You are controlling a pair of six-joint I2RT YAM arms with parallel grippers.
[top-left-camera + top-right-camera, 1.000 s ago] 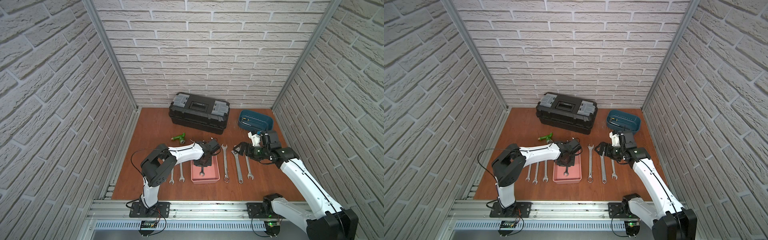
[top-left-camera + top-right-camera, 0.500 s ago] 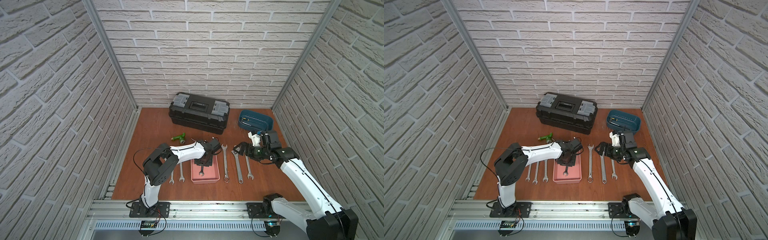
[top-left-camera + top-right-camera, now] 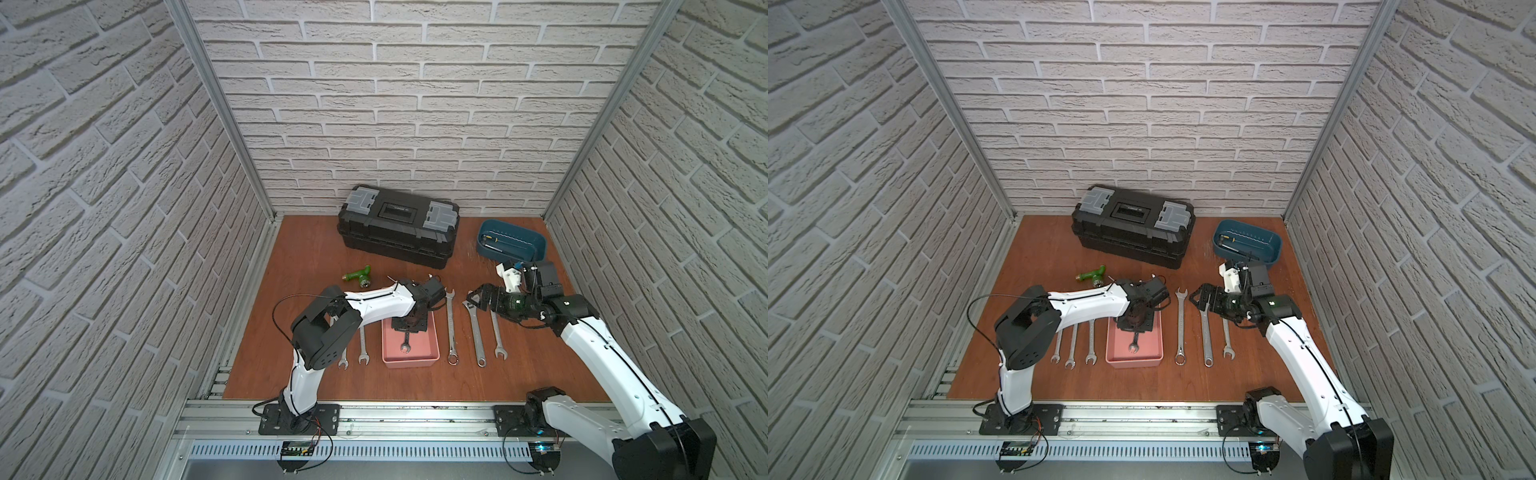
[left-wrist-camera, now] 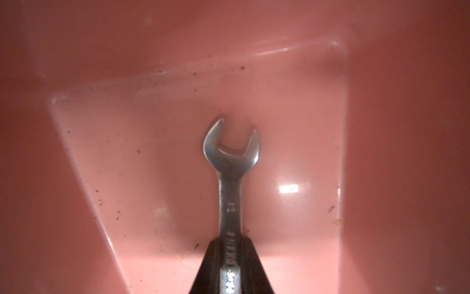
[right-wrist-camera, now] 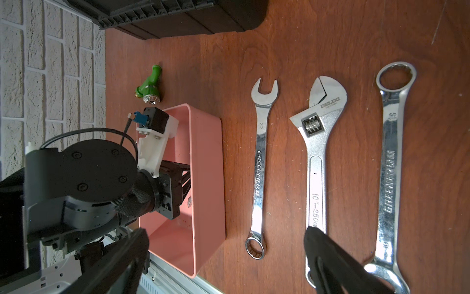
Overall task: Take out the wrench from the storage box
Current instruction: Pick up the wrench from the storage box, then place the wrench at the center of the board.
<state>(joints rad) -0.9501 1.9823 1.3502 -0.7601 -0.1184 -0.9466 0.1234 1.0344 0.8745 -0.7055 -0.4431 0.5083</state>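
Observation:
The salmon-pink storage box (image 3: 411,362) (image 3: 1133,362) stands on the table near its front, between rows of tools. A small silver wrench (image 3: 405,345) (image 3: 1133,345) lies on its floor. My left gripper (image 3: 409,326) (image 3: 1136,322) reaches down into the box. In the left wrist view the left gripper (image 4: 231,244) is shut on the shaft of the wrench (image 4: 230,163), whose open end rests on the box floor (image 4: 152,152). My right gripper (image 3: 478,297) (image 3: 1200,293) (image 5: 226,233) hovers open to the right of the box (image 5: 208,178), holding nothing.
Right of the box lie a combination wrench (image 3: 451,328), an adjustable wrench (image 3: 473,328) and another combination wrench (image 3: 496,332). Small wrenches (image 3: 363,345) lie left of it. A green fitting (image 3: 359,276), a black toolbox (image 3: 399,226) and a dark-blue tub (image 3: 513,245) sit further back.
The left arm's elbow has shifted slightly while its gripper stayed in the box over the wrench. The right arm has not moved.

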